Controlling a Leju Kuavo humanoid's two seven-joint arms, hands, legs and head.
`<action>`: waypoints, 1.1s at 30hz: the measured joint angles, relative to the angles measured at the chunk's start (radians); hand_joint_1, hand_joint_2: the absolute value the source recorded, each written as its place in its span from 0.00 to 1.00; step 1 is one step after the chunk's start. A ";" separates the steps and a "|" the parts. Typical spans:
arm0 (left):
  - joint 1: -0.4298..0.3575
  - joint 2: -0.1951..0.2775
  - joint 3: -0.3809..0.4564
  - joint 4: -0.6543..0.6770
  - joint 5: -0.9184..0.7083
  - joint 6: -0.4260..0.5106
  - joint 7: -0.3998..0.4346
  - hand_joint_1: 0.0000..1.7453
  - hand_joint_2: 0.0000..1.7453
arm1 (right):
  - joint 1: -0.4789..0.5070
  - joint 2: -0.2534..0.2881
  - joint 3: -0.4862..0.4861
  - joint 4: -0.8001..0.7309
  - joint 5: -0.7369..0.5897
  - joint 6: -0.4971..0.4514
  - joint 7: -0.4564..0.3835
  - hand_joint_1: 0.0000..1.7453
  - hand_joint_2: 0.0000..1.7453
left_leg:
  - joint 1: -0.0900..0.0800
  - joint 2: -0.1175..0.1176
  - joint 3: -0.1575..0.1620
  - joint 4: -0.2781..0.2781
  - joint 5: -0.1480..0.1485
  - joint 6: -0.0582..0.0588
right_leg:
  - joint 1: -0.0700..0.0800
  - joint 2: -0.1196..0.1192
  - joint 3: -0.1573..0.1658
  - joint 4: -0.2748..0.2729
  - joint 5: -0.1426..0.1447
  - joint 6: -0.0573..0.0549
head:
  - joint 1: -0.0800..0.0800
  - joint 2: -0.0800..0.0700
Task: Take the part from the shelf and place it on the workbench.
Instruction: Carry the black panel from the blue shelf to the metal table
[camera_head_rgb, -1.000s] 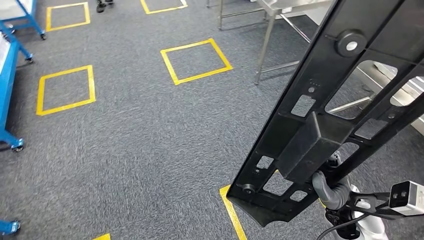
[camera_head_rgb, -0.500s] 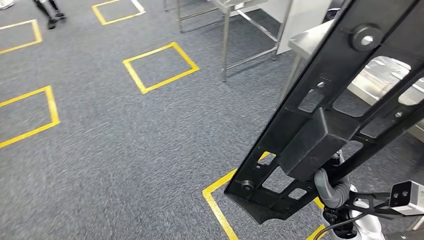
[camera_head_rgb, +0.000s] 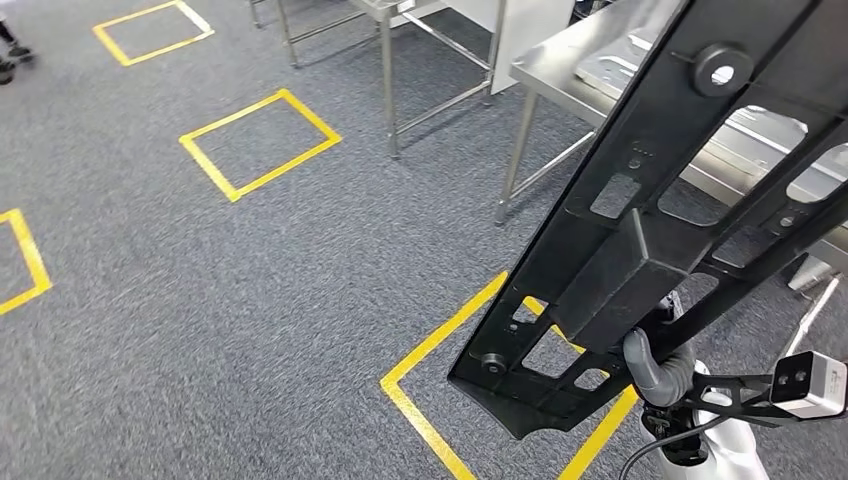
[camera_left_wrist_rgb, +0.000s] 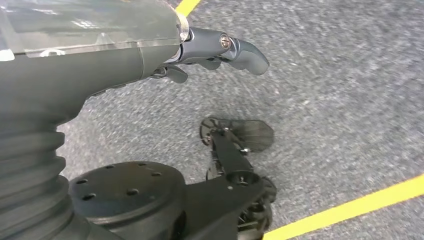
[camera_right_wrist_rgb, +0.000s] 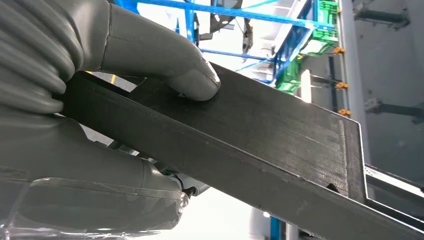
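- A long black part (camera_head_rgb: 650, 230) is gripped by the right hand (camera_head_rgb: 655, 365), held beside the steel workbench (camera_head_rgb: 560, 62).
- The left hand (camera_left_wrist_rgb: 220, 50) is kept released, holding nothing, above grey carpet (camera_head_rgb: 250, 300).

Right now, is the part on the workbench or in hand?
In hand: the right hand grips the black part, above the floor, short of the workbench.

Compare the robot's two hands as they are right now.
The right robot hand grips the black part, thumb pressed on its flat face; the left robot hand holds nothing. The right is raised, carrying the part in front of the steel workbench; the left hangs low over the grey carpet. Both have grey fingers and a grey ribbed cover.
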 joint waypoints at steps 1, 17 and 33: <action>-0.001 0.000 0.001 0.000 0.000 -0.001 -0.003 0.00 1.00 | -0.003 0.001 0.000 0.002 0.000 0.002 -0.001 1.00 1.00 | -0.002 0.009 0.002 0.003 -0.005 -0.006 | 0.004 -0.009 0.009 -0.019 0.001 -0.006 | 0.000 0.000; 0.002 0.001 0.003 0.000 -0.021 -0.001 0.015 0.00 1.00 | 0.005 0.008 0.000 0.000 0.001 0.002 -0.006 1.00 1.00 | 0.008 -0.172 -0.030 0.024 0.008 -0.005 | 0.010 0.198 0.008 -0.022 0.008 -0.029 | 0.000 0.000; -0.004 -0.006 0.003 0.000 -0.025 -0.003 0.016 0.00 1.00 | 0.015 -0.001 -0.007 -0.009 0.001 -0.009 -0.010 1.00 1.00 | -0.003 0.018 -0.010 0.009 -0.003 -0.011 | 0.011 0.004 0.020 -0.022 -0.013 -0.014 | 0.000 0.000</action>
